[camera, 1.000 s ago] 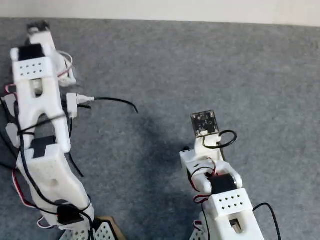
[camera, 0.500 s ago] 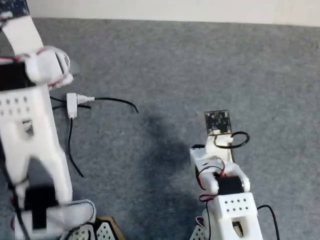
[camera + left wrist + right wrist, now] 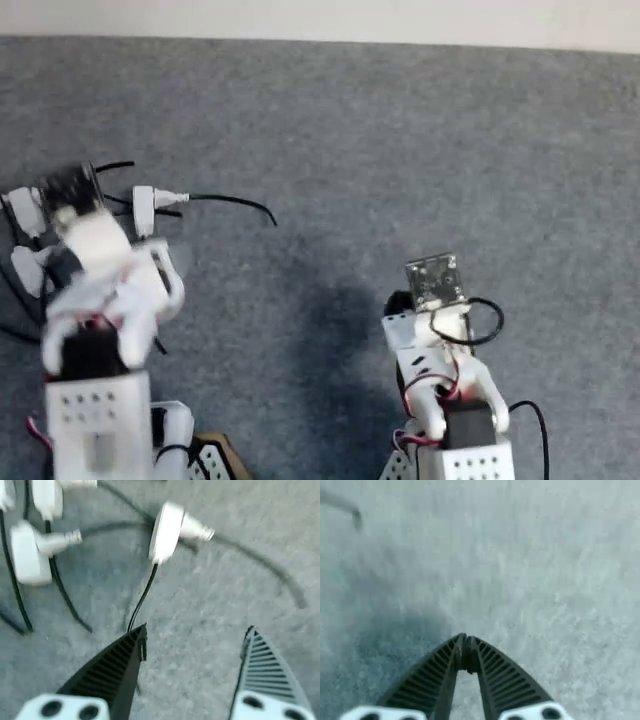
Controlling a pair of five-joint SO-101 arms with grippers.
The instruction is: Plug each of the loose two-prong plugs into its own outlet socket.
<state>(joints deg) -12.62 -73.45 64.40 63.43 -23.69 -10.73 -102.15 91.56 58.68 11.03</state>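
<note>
The grey carpeted tabletop (image 3: 450,130) carried everything. My left arm (image 3: 100,300) stood by its left edge, rising from the near left corner. My right arm (image 3: 440,380) rose from the near edge, right of the middle. My left gripper (image 3: 196,628) was released, its two black fingers spread wide with bare carpet between them. It hung apart from the task's hardware and grasped nothing. My right gripper (image 3: 465,637) was clenched, fingertips pressed together over bare carpet, with nothing caught between them. The plug and socket pieces lay in a cluster near the left edge, about midway between the far and near edges. The nearest white piece (image 3: 167,530) lay just beyond my open left fingers, a pale stub jutting from its side. I could not tell whether that stub was a plug seated in a socket. A second white piece (image 3: 27,555) lay beside it, closer to the left edge, with its own stub. A third white piece (image 3: 47,497) sat just past that one. Thin black cords (image 3: 235,203) trailed from them; one curved out toward the middle of the tabletop, and another ran from the nearest piece back to one of my left fingers.
</note>
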